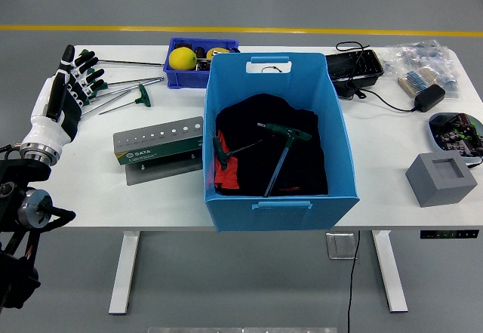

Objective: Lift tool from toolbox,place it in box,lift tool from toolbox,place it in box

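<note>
T-handle tools (113, 91) with dark green grips and thin steel shafts lie on the white table (392, 152) at its far left — long axes run roughly left-right, shafts pointing right, grips bunched at the left. One upper shaft reaches toward the small blue bin (198, 72); another tool's green T-grip sits at its right end, near the grey tool holder (158, 150). That holder, nearer the front edge, is a slotted metal block with a row of holes, lying just left of the big blue box (275, 140). Inside the box, on dark cloth, two more green-handled tools (281, 148) rest — one shaft slanting down-left, the other nearly level. Left hand (66, 91) — white palm, black fingers — is spread flat, fingers extended and pointing up-right, over the grip ends of the tools; contact with them cannot be told. The bin at the far edge holds a yellow ball (183, 58).
</note>
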